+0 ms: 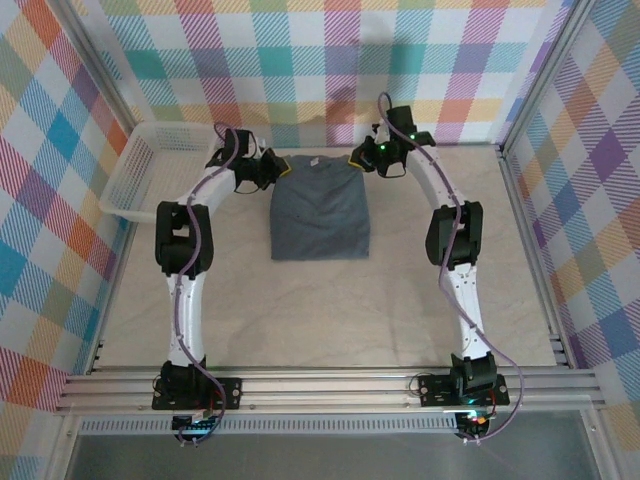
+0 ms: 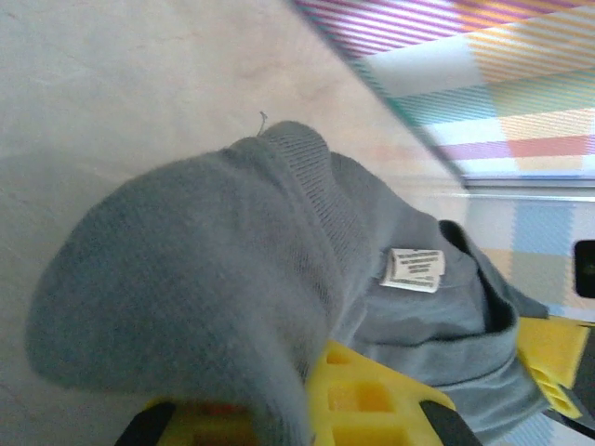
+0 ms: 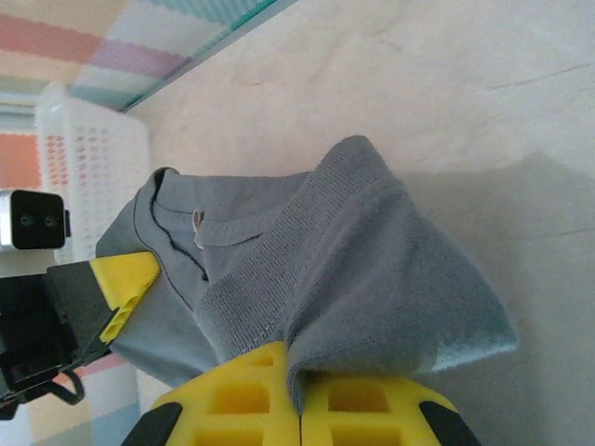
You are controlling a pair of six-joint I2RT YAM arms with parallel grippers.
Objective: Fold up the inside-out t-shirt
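top external: t-shirt lies on the table, centre-far, as a rough rectangle w/ sleeves tucked in and collar end twd the far wall. left gripper sits at its far-left corner, right gripper at its far-right corner, both touching the cloth; we can't tell jaw state from up here. white basket stands at the far-left table edge, just beside the left arm and apart from the shirt. left wrist: we see a bunched hump of grey-blue cloth rising over the yellow fingers and dropping in betw. them, so the left jaws are closed on a pinch of shirt. ribbed collar runs across the top of the hump, and a small white label sits inside the neck; print too small to read. yellow tip of the other gripper shows at the right edge, on the far shoulder. right wrist: the two yellow fingers are pressed together w/ a fold of shirt clamped in the seam betw. them, cloth tenting up off the table. collar opening and label lie to the left, w/ the left gripper's yellow tip on the cloth there, basket behind it.
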